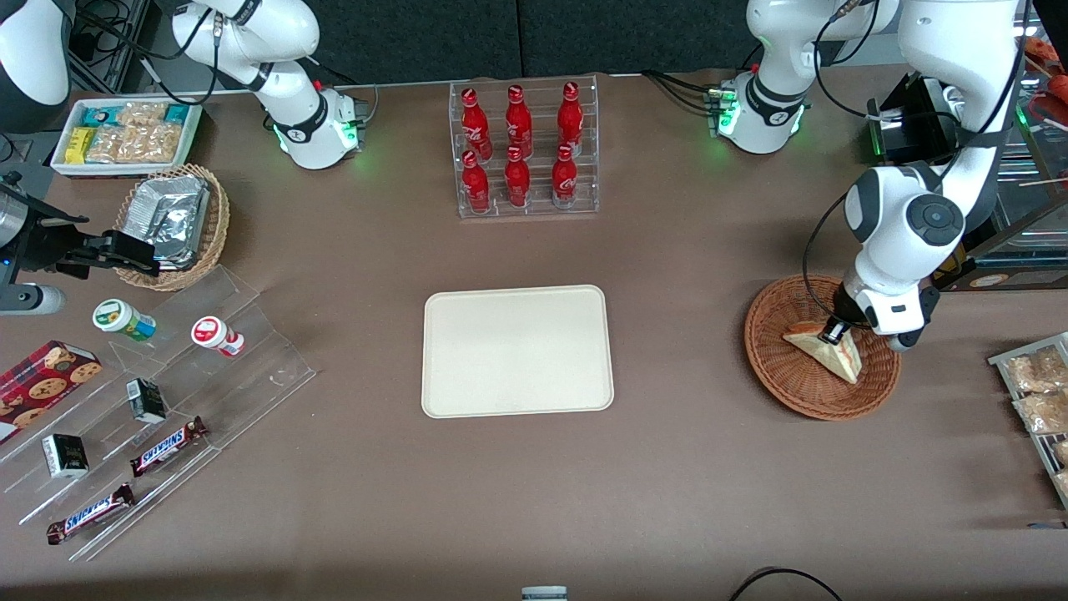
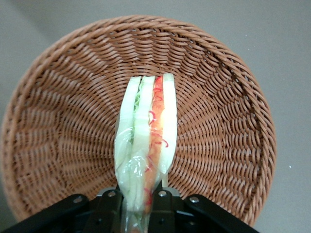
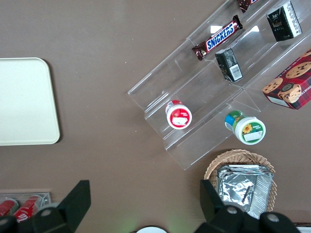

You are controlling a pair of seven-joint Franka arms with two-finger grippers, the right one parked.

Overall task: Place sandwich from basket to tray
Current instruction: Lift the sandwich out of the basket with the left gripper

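Wicker basket (image 2: 63, 121) under gripper (image 2: 137, 196); jaws nearly closed, pinching sandwich (image 2: 146, 131) by wrapped corner.

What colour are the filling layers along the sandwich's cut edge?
Red-orange and pale green between white bread on the sandwich, clearest in the left wrist view, where the gripper pinches it.

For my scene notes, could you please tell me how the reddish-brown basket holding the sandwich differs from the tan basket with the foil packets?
The reddish-brown basket is darker, wider and shallower; the tan basket is paler with taller walls. The first holds one sandwich, which the claw is shut on; the tan one holds foil packets. The first lies toward the working arm's end, the tan one toward the parked arm's. Both are round woven wicker.
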